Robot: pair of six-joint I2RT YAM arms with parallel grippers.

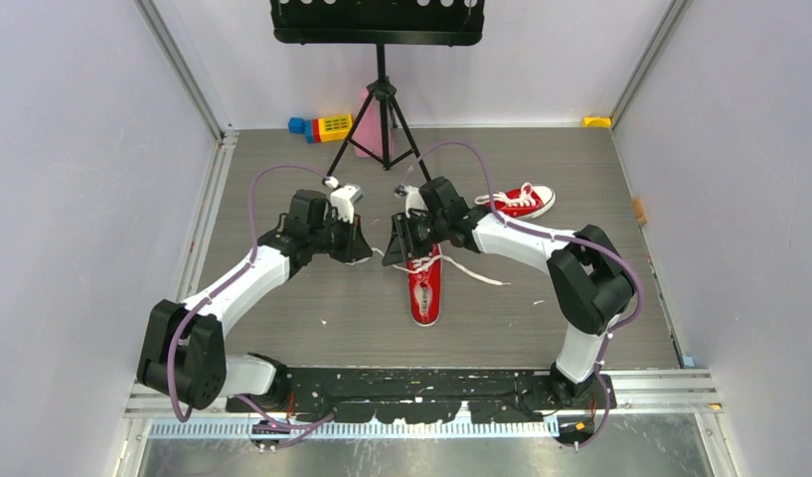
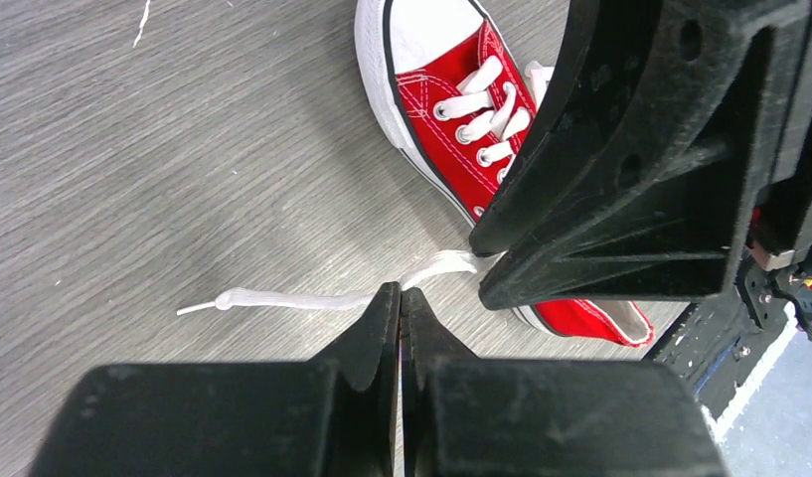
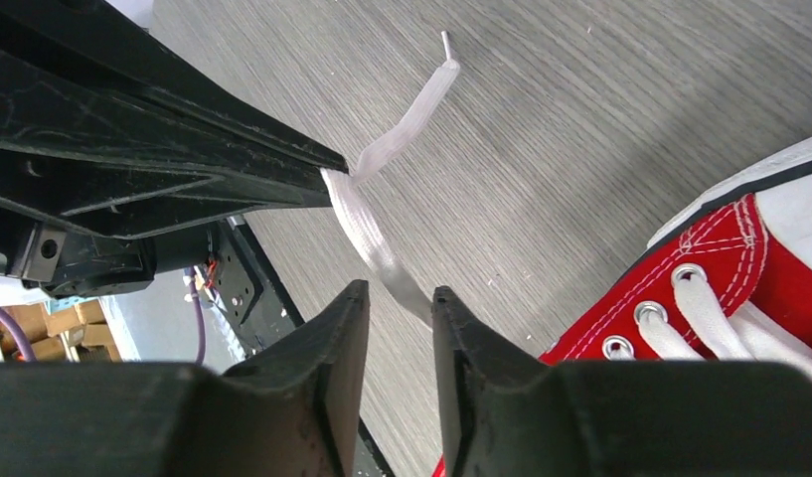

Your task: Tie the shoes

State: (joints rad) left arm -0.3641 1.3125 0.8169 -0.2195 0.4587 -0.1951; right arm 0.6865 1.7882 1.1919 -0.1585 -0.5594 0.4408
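One red sneaker (image 1: 424,293) lies mid-table with its white toe cap away from the arm bases; it also shows in the left wrist view (image 2: 461,129) and the right wrist view (image 3: 720,288). The second red sneaker (image 1: 521,201) lies on its side at the back right. My left gripper (image 1: 367,248) (image 2: 400,291) is shut on one white lace (image 2: 282,298) of the near shoe, its free end trailing on the table. My right gripper (image 1: 394,248) (image 3: 397,293) is open a little, tip to tip with the left, and that lace (image 3: 372,229) runs down between its fingertips. The other lace (image 1: 476,270) lies loose to the right.
A black music stand's tripod (image 1: 382,119) stands at the back centre, just behind the grippers. A blue, red and yellow toy (image 1: 322,127) and a pink object lie beside it. A small yellow item (image 1: 597,121) sits in the far right corner. Walls enclose the table.
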